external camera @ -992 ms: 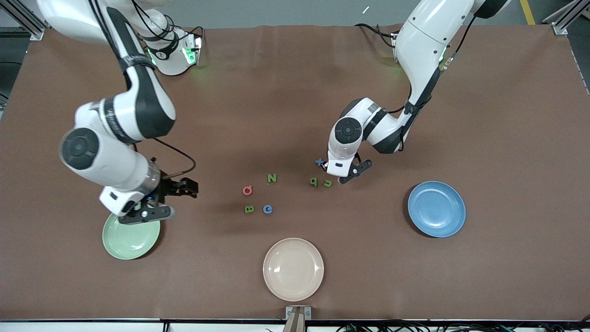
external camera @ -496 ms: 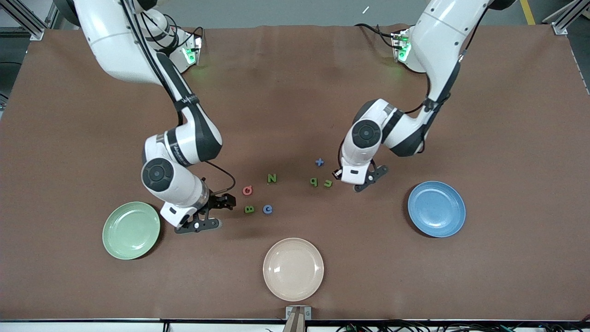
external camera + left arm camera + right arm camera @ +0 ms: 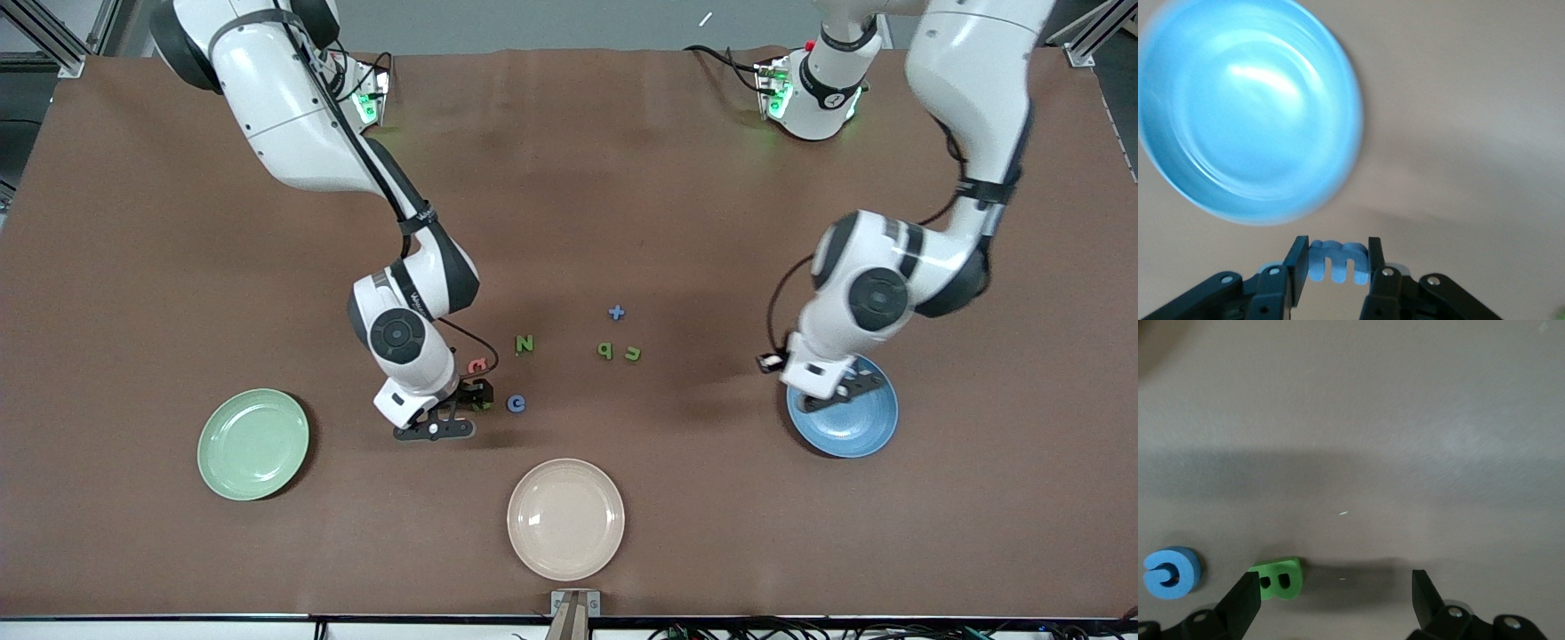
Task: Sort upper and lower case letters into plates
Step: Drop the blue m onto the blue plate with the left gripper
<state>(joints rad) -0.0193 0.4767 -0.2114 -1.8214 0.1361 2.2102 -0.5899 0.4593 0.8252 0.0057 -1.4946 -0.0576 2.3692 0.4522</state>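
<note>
My left gripper (image 3: 840, 394) hangs over the rim of the blue plate (image 3: 861, 432), shut on a pale blue lower-case m (image 3: 1338, 261). In the left wrist view the blue plate (image 3: 1248, 110) fills much of the picture ahead of the left gripper (image 3: 1336, 263). My right gripper (image 3: 453, 411) is low over the table, open, beside a green B (image 3: 481, 404). The right wrist view shows the green B (image 3: 1277, 577) just inside one finger of the right gripper (image 3: 1337, 600), with a blue c (image 3: 1171, 572) outside it. The pale green plate (image 3: 253, 444) lies toward the right arm's end.
On the table lie a blue c (image 3: 516, 404), a red letter (image 3: 477, 365) half hidden by the right arm, a green N (image 3: 524, 343), two small green letters (image 3: 605, 351) (image 3: 632, 353) and a blue cross-shaped piece (image 3: 616, 312). A cream plate (image 3: 565, 518) sits nearest the front camera.
The right arm swung from over the green plate to the green B. The left arm carried the pale blue m from the letter group to over the blue plate.
</note>
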